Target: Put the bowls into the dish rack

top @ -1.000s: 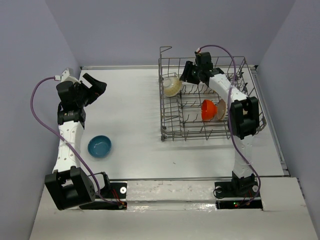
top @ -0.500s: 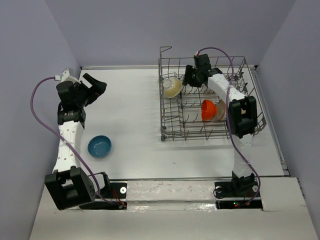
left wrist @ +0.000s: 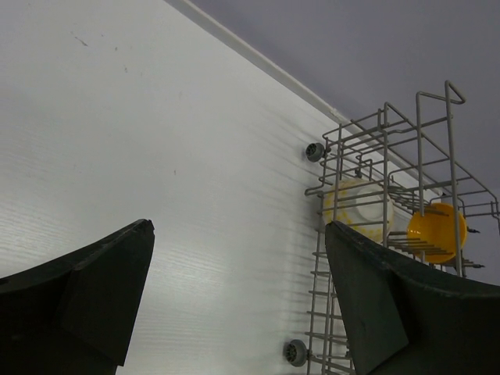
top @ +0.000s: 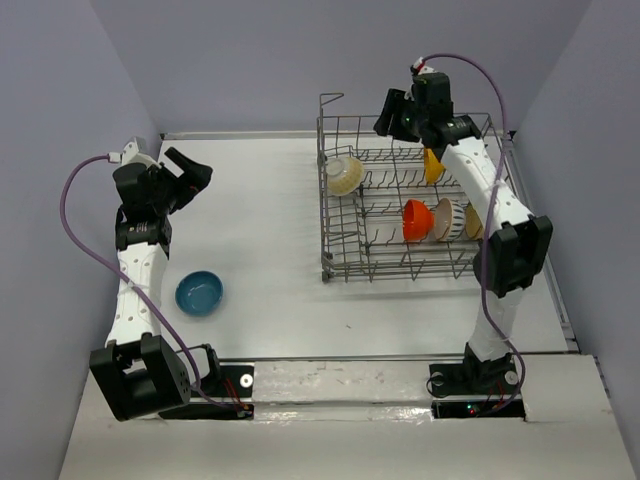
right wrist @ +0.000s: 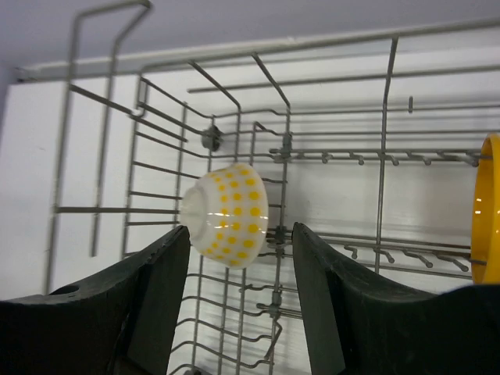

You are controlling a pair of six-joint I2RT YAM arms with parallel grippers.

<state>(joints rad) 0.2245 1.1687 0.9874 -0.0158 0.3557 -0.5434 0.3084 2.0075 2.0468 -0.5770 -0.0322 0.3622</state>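
Note:
The grey wire dish rack stands at the right of the table. In its back left corner a white bowl with yellow dots rests on its side among the tines. A yellow bowl stands on edge at the back right. An orange-red bowl and pale bowls sit in the front row. A blue bowl lies on the table at the left. My right gripper hangs open above the rack's back, apart from the dotted bowl. My left gripper is wide open and holds nothing.
The rack's tall wire sides stand below the right gripper. The rack's small grey wheels face the left gripper across bare white table. Purple walls close in on the back and both sides.
My right gripper has lifted up and back from the dotted bowl, leaving it in the rack, and its jaws have widened a little. The left arm has not moved.

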